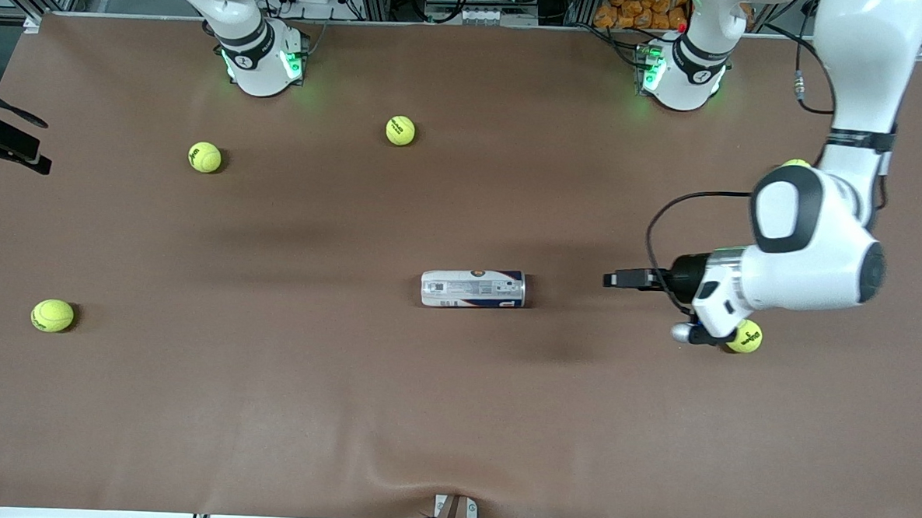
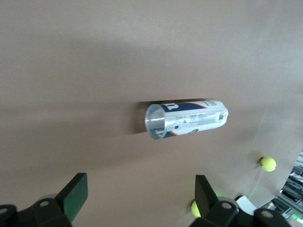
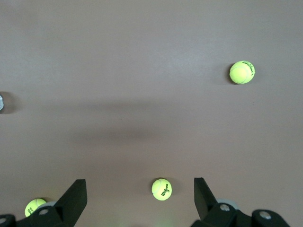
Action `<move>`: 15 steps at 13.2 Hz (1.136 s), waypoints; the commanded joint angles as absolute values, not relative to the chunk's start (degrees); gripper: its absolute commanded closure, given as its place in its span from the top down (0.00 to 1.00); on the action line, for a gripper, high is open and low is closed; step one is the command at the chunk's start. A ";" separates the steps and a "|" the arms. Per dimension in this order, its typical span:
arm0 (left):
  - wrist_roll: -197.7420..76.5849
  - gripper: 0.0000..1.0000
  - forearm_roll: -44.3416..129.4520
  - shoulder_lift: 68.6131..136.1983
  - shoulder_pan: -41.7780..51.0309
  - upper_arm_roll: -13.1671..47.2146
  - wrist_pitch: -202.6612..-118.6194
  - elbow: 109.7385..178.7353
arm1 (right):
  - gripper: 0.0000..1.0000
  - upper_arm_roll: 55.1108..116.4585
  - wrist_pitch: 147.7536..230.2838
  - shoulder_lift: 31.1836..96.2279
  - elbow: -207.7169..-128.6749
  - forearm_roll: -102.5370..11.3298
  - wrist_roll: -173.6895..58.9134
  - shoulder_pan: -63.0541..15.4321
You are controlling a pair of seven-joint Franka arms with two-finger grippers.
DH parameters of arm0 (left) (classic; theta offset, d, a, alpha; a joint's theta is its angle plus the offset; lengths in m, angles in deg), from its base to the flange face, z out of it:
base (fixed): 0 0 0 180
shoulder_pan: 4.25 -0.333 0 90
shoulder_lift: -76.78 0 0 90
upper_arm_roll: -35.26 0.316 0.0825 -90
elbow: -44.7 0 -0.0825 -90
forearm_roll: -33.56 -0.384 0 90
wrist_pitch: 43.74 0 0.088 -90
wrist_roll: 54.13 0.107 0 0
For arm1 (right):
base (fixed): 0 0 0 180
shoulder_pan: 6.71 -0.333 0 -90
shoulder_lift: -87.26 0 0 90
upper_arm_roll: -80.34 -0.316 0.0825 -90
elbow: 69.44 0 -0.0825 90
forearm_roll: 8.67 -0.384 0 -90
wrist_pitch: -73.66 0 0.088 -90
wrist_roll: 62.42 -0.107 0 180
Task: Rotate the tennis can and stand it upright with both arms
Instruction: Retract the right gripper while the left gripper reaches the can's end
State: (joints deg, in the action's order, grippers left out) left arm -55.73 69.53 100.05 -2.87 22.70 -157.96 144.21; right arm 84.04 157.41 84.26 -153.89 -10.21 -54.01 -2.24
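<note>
Two white jointed arms are seen: the left arm carries dark grey joint caps and a black looped cable. Green lights glow at both bases. Black angular fingers are fitted on the left gripper and the right gripper.

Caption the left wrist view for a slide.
Open left claw faces the tennis can lying on its side on the brown table.

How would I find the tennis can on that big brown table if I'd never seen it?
Start with the brown table and look at its middle, where the tennis can lies on its side. The left arm's open end effector hangs just off its end. It is the only long tube with a white and navy label; everything else lying there is a round yellow-green tennis ball.
</note>
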 commanded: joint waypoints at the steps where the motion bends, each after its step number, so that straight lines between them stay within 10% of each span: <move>1: -48.98 1.00 74.58 103.31 -3.46 22.17 -161.59 145.95 | 1.00 83.50 156.54 84.71 -152.93 -8.94 -53.19 -2.84; 15: -13.61 1.00 110.54 117.12 -0.03 22.17 -164.68 149.11 | 1.00 83.68 156.37 84.18 -152.58 -4.54 -51.79 -6.45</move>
